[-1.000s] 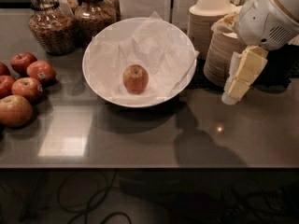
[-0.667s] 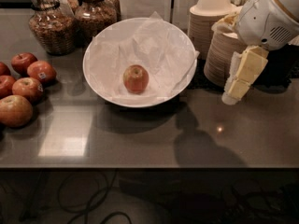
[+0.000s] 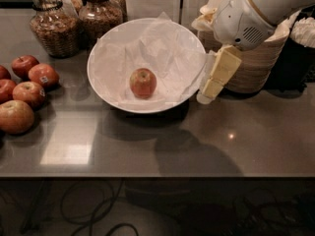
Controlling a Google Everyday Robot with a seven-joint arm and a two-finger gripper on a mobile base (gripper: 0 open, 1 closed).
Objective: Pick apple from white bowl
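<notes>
A small red-orange apple point(image 3: 143, 82) with a yellowish patch at its stem sits alone in the middle of the wide white bowl point(image 3: 101, 90), which is lined with crumpled white paper. My gripper point(image 3: 212, 82), cream-coloured on a white arm, hangs pointing down just outside the bowl's right rim, to the right of the apple and above the counter. It holds nothing that I can see.
Several darker red apples point(image 3: 30, 80) lie on the grey counter at the left. Two glass jars point(image 3: 53, 26) stand behind the bowl at the left. A stack of beige disposable bowls point(image 3: 256, 63) stands right behind the gripper. The counter's front edge point(image 3: 157, 173) runs across below.
The gripper and arm have moved left, from in front of the stacked beige bowls to the white bowl's right rim. The apple and bowl have not moved.
</notes>
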